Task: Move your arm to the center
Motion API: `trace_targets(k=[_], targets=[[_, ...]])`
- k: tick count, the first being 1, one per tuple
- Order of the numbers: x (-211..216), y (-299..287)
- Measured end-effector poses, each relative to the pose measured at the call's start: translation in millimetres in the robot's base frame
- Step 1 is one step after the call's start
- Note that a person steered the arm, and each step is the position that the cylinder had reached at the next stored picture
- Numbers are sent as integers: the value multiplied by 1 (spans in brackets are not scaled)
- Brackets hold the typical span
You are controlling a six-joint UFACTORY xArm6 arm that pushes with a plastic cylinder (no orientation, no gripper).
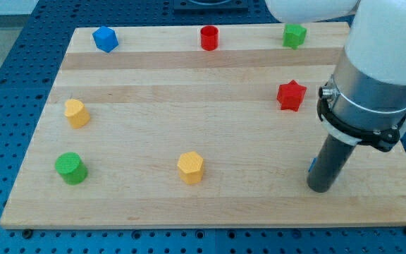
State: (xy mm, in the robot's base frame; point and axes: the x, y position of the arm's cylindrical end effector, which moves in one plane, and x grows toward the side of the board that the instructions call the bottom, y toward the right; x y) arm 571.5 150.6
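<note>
My tip [321,189] rests on the wooden board [189,113] near the view's bottom right. A small blue block [311,166] peeks out just left of the rod, mostly hidden behind it. A red star block [291,95] lies above the tip toward the view's top. A yellow hexagon block [190,167] sits to the tip's left at the bottom middle. A green cylinder [70,168] is at bottom left, a yellow block [77,113] at the left, a blue block [105,39] at top left, a red cylinder [209,37] at top middle, a green block [294,34] at top right.
The arm's large white and grey body [376,63] fills the view's upper right and hides part of the board's right edge. A blue perforated table [5,85] surrounds the board.
</note>
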Motion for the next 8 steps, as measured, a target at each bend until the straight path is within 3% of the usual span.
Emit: trace_targets(k=[4,6,8], targets=[[-1,6],[-1,-86],[1,-100]])
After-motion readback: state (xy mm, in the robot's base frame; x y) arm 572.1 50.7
